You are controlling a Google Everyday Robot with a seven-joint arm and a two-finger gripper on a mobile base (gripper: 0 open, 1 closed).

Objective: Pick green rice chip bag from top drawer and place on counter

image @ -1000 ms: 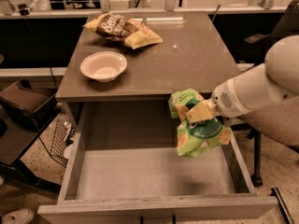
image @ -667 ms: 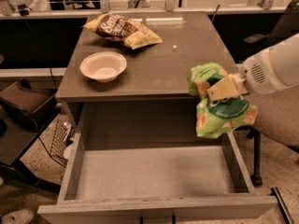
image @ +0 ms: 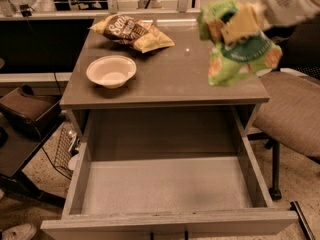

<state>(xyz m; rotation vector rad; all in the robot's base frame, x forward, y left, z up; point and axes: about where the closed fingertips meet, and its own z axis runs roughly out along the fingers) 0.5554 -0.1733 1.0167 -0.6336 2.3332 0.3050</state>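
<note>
Office-type workroom: padded desk chair (image: 295,109) beside grey counter (image: 200,79) with open drawer (image: 251,159), wire basket (image: 62,144), speckled floor (image: 302,176). Gripper (image: 240,24) upper right above counter edge, clamped on green bag (image: 245,56).

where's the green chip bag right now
In the camera view the green rice chip bag hangs upper right, held by the gripper above the right edge of the counter, clear of the open top drawer.

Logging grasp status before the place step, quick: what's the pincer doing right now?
The pincer is shut on the green rice chip bag, holding it in the air over the right side of the counter.
</note>
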